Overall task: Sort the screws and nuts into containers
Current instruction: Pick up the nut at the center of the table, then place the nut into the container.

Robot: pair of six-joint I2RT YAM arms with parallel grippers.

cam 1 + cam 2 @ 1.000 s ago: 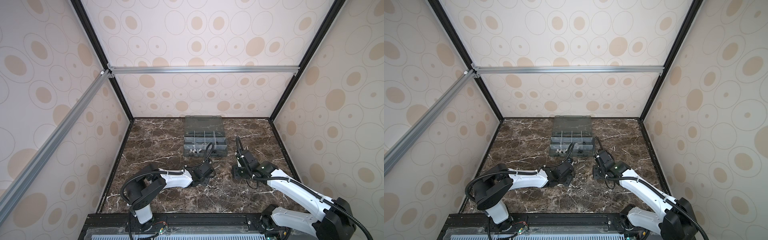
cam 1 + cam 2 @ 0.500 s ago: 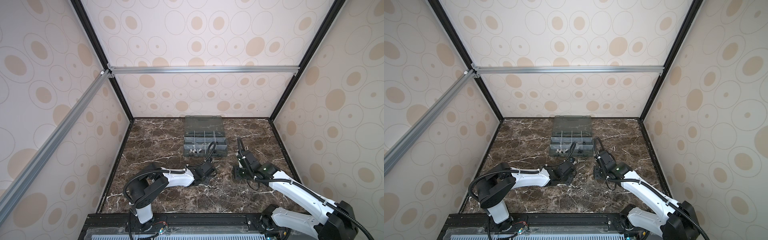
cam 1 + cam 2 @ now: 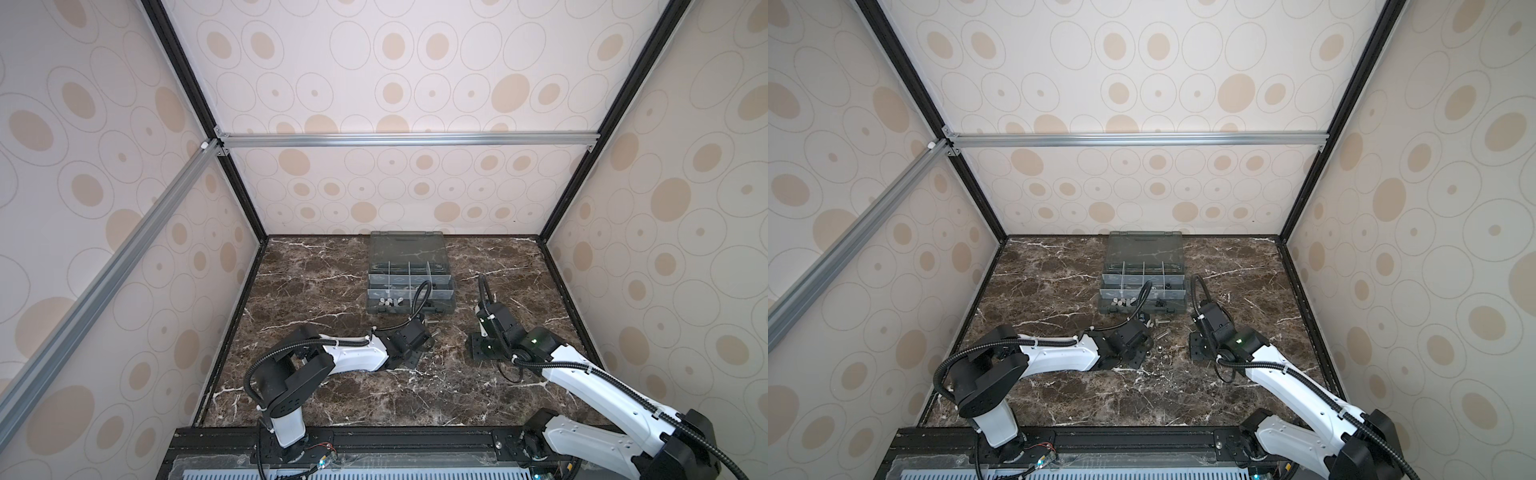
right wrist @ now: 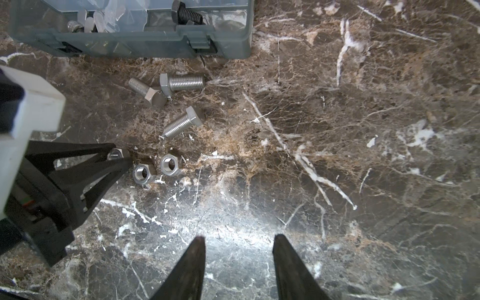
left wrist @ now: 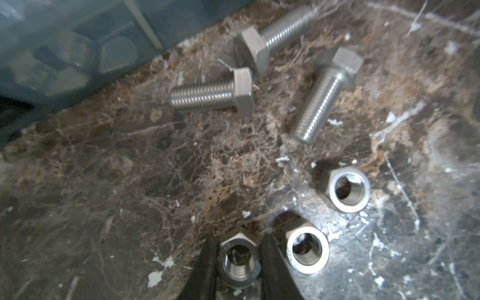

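Left wrist view: left jaws clamp a silver nut (image 5: 239, 260).

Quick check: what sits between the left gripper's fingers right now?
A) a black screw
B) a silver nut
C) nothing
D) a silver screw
B: in the left wrist view, the left gripper has its black fingers pressed against both sides of a silver nut on the marble.

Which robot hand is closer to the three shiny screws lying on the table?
Left. The left gripper pinches a nut right beside the screws; the right gripper stands open, farther off from them.
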